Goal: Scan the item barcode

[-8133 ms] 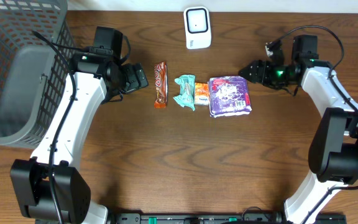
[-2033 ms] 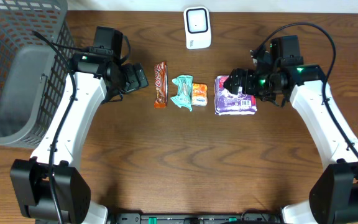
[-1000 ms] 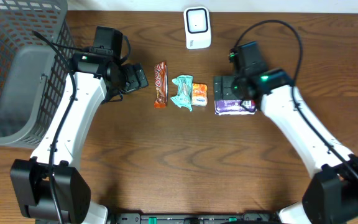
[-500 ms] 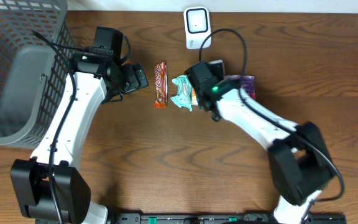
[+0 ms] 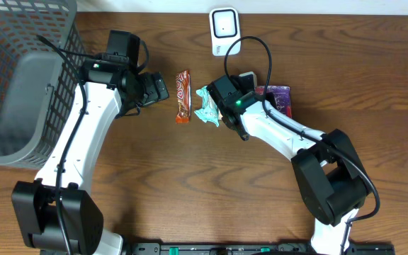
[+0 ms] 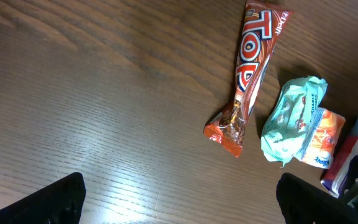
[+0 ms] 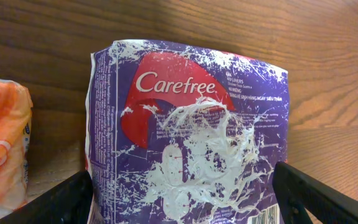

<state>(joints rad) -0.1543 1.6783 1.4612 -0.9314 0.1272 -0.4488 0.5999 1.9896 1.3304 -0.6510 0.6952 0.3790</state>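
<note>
Four packets lie in a row on the counter (image 5: 190, 191), near its far edge. From left to right they are a red-brown snack bar (image 6: 253, 68) printed "TOP", a crumpled teal packet (image 6: 294, 115), a small orange packet (image 6: 321, 140) touching it, and a purple Carefree pack (image 7: 188, 137) just beside the orange one. A white scanner (image 5: 224, 30) stands farther back, beyond the middle of the row and apart from it.

At the far left sits a grey wire basket (image 5: 62, 28). Inside it shows only a pale grey shape (image 5: 27, 106), perhaps a liner; I cannot tell what it is.

The right arm reaches across over the right end of the row, covering most of the purple pack in the overhead view. The right end effector (image 7: 182, 205) hangs above the pack with its jaws spread wide, one finger (image 7: 61, 199) at each side of it. Whether they touch the wrapper cannot be made out. The pack lies flat on the wood, label up.

The left end effector (image 6: 185, 205) hovers over bare counter just left of the snack bar, jaws fully apart and holding nothing.
</note>
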